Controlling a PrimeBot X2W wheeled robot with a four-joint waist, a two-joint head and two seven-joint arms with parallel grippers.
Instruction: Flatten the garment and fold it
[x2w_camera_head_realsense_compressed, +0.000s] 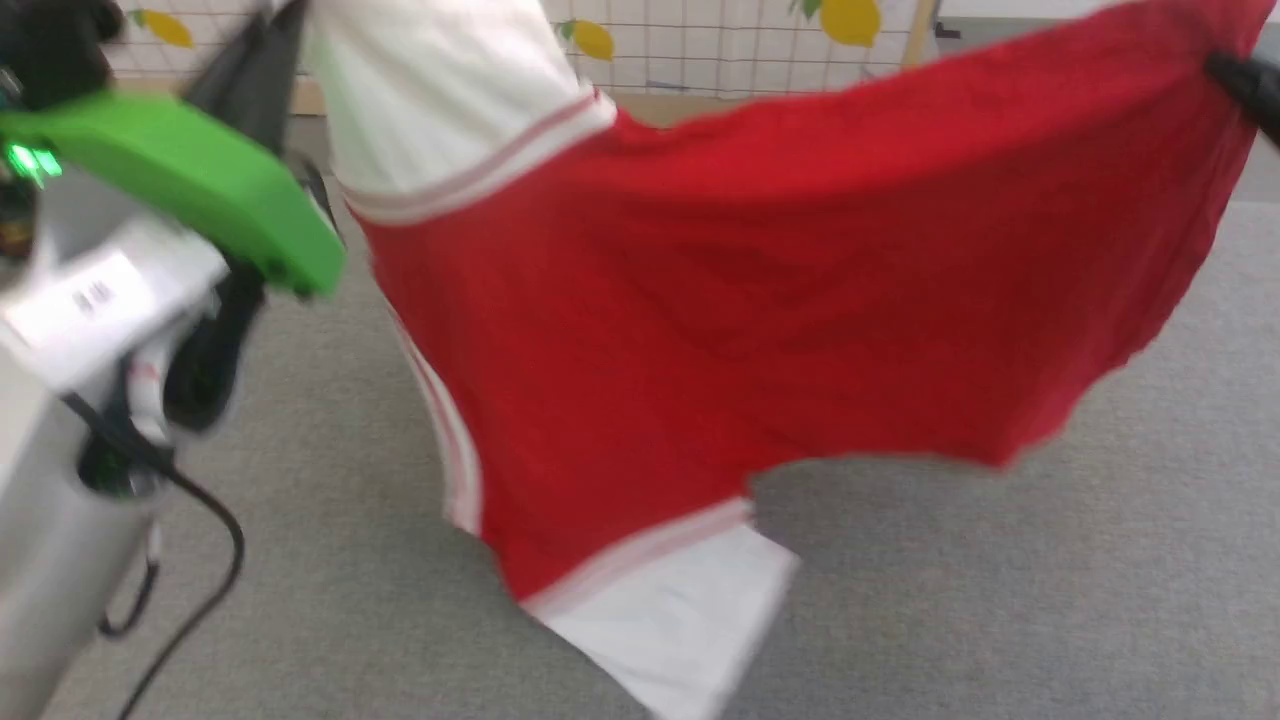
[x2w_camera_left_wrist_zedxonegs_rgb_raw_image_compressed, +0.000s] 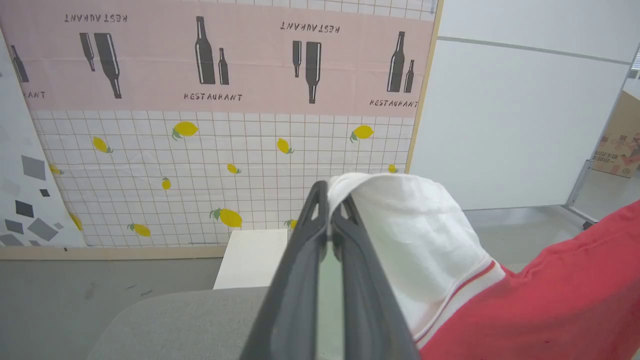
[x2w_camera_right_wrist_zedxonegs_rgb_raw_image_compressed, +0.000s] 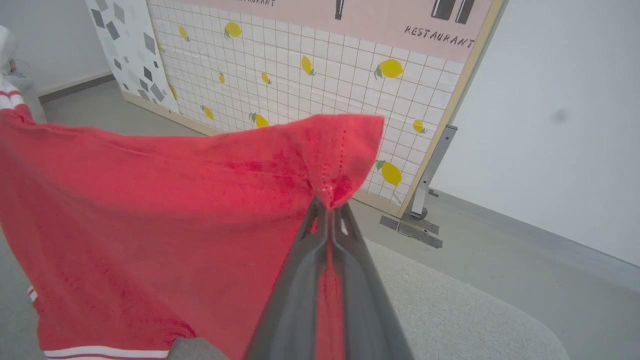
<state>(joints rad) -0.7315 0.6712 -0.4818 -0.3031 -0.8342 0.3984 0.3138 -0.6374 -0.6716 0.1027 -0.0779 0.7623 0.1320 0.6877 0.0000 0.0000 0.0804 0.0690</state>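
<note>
Garment (x2w_camera_head_realsense_compressed: 760, 330) held aloft over grey desk (x2w_camera_head_realsense_compressed: 1000, 620), stretched sideways between both arms. Left claw (x2w_camera_left_wrist_zedxonegs_rgb_raw_image_compressed: 330, 197) pinched shut on white sleeve (x2w_camera_left_wrist_zedxonegs_rgb_raw_image_compressed: 400, 225); right claw (x2w_camera_right_wrist_zedxonegs_rgb_raw_image_compressed: 327, 210) pinched shut on red corner of body cloth. Long axis runs left to right, cloth hanging below both claws. Second white sleeve (x2w_camera_head_realsense_compressed: 680, 620) lowest, near desk — contact unclear, head view blurred. Judgement: spreading step; lay-down calls for both claws lowering together, span taut, hanging edge landing first.
</note>
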